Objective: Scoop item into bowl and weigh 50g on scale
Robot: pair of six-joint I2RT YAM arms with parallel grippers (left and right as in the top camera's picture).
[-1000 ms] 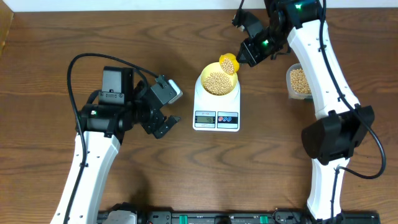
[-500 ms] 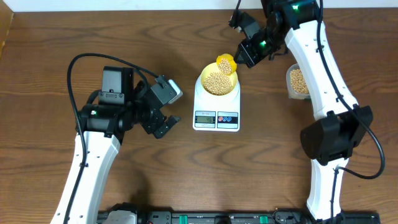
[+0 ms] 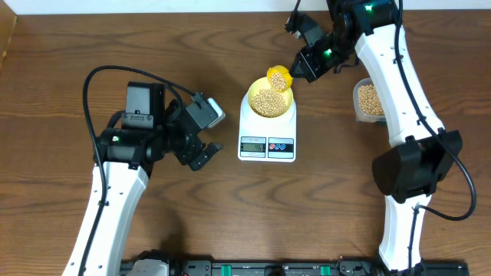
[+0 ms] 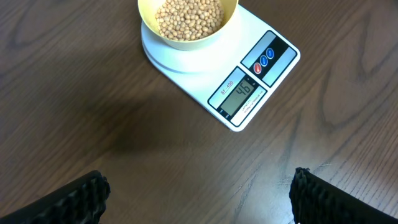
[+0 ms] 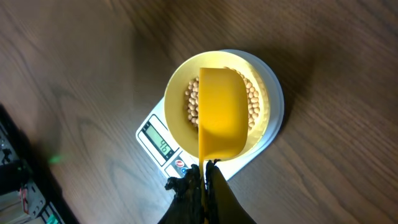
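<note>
My right gripper (image 5: 207,180) is clamped tight on the thin handle of the yellow long-handled plastic scoop (image 5: 221,112). The scoop's head hangs over the small round pale-yellow plastic bowl (image 5: 177,93). From my wrist camera the head covers the middle of the bowl. From overhead it sits over the rim on the side away from the display. I cannot tell whether the scoop touches the pile beneath it.

The small round tan-beige beans (image 4: 189,15) lie in a loose heap inside the bowl, filling most of its floor and staying below the rim. The bowl stands on the round platform of the flat white rectangular digital kitchen scale (image 4: 186,71), about as wide as the platform. The small grey LCD display (image 4: 241,94) on the scale's front edge reads 46, and the three round buttons (image 4: 264,60), one red and two blue, sit just beside it.

More of the same beans fill the clear rounded-rectangular plastic tub (image 3: 369,100), which stands on the dark brown wooden table (image 3: 61,77) to the right of the scale, partly hidden behind my right arm.

My left gripper (image 4: 198,196) holds nothing. Its two black fingers are spread wide apart, hovering above bare tabletop near the scale's left front corner, apart from it.
</note>
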